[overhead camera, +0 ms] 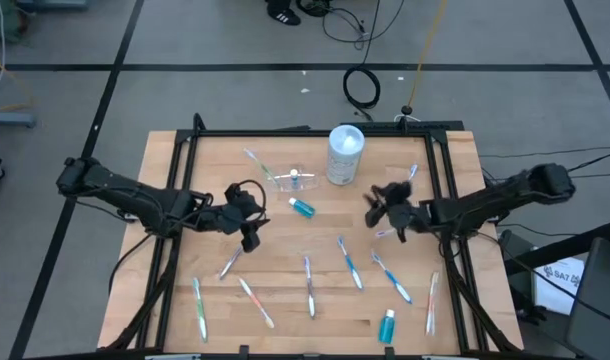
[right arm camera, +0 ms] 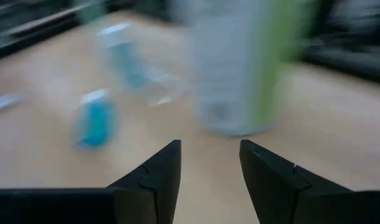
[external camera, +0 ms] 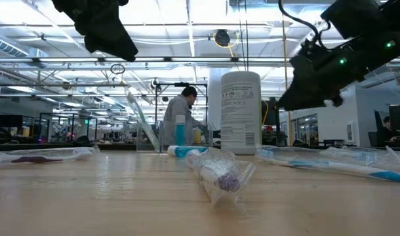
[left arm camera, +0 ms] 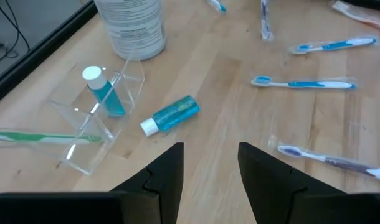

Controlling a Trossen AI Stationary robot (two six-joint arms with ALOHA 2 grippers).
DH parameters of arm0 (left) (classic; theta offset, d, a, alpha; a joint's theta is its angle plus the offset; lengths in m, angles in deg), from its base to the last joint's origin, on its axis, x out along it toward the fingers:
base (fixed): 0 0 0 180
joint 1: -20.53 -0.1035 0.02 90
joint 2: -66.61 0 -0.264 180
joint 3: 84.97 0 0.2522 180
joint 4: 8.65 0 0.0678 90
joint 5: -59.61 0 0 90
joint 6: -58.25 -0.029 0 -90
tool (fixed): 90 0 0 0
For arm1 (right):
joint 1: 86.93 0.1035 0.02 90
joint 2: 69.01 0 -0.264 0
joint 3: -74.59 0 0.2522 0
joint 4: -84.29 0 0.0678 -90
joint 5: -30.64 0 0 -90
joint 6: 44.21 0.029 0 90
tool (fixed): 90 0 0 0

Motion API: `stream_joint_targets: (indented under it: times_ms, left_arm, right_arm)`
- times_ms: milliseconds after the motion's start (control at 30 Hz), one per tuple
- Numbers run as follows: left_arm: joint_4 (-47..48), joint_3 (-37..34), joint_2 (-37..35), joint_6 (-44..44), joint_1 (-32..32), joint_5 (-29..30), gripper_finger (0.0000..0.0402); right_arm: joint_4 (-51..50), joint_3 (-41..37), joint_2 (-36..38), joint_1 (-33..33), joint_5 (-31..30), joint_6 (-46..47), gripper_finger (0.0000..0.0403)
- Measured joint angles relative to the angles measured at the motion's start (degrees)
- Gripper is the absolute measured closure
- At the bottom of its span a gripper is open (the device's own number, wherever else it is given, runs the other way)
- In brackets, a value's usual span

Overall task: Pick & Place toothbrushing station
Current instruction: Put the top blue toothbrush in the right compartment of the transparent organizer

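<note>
the left gripper is held above the table left of centre, its jaws released with a clear gap between them and nothing inside, as the left wrist view shows. the right gripper hangs above the right part of the table, also released and empty, facing the white lidded container at the far middle.

the clear holder lies towards the far side, just left of the container; one toothpaste tube and a green toothbrush are already lodged in it. a second toothpaste tube lies flat on the wood just beside the holder on its near side, and a third tube lies near the front edge. wrapped toothbrushes are scattered across the near half, well apart from the holder.

the step in hand is judged to be a reach for the next loose item, most likely the toothbrush at the far right, since it is close to the right gripper, which is the one moving fast. for a clean pick, the jaws should be lined up across the toothbrush's handle rather than along it, lowered until the fingers straddle it, and closed at mid-handle, away from the bristles. the holder looks light and could be nudged or tipped, so the approach is best made from the side away from it
</note>
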Motion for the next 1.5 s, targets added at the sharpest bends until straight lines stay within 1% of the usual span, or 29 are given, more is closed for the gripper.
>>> stream_joint_targets:
  times_ms: [33,67,167,333,400,500,600,700,800,933,1033,1167,1367,1500]
  left_arm:
    - [0.01,0.00,0.00,-0.11,0.04,0.00,0.0243]
    - [0.04,0.00,0.00,-0.27,0.18,0.00,0.0243]
    - [0.00,0.00,0.00,-1.29,0.43,0.00,0.0243]
    - [-0.08,0.00,0.00,-1.31,0.25,0.00,0.0243]
    - [-0.08,0.00,0.00,-1.23,0.20,0.06,0.0243]
    - [-0.63,0.00,0.00,-1.28,0.15,0.20,0.0243]
    - [-1.83,0.00,0.00,-1.73,0.15,0.24,0.0243]
    - [-1.61,0.00,0.00,-1.78,0.15,0.24,0.0243]
    - [-1.44,0.00,0.00,-2.12,0.15,0.24,0.0243]
    - [-1.42,0.00,0.00,-3.00,0.15,0.85,0.0243]
    - [-1.58,0.00,0.00,-3.06,0.15,2.40,0.0243]
    - [-1.67,0.00,0.00,-3.16,0.15,4.23,0.0243]
    - [-1.68,0.00,0.00,-3.61,0.15,4.24,0.0243]
    - [-1.69,0.00,0.00,-3.63,0.15,4.24,0.0243]
  right_arm:
    - [-3.47,0.00,1.57,-0.70,-2.75,1.31,0.0247]
    - [-6.33,0.00,3.02,-1.58,-4.23,2.08,0.0247]
    - [-12.97,0.00,6.24,-5.08,-4.03,5.23,0.0240]
    - [-19.24,0.00,7.51,-12.54,-4.28,7.76,0.0197]
    - [-20.53,0.00,7.45,-16.40,-3.94,11.69,0.0183]
    - [-22.69,0.00,6.75,-21.53,-0.19,17.78,0.0173]
    - [-25.39,0.00,5.57,-25.40,4.89,20.69,0.0174]
    - [-30.45,0.00,4.13,-27.70,8.09,23.09,0.0181]
    - [-34.38,0.00,2.66,-29.08,9.26,26.33,0.0187]
    - [-32.72,-0.02,0.37,-30.75,9.30,27.85,0.0186]
    - [-29.92,-0.02,-1.94,-31.88,9.30,27.83,0.0187]
    - [-29.12,-0.26,-6.00,-33.45,9.11,27.82,0.0192]
    - [-22.44,-2.85,-10.16,-35.70,8.35,27.80,0.0194]
    - [-20.30,-4.81,-10.80,-35.83,8.36,29.26,0.0217]
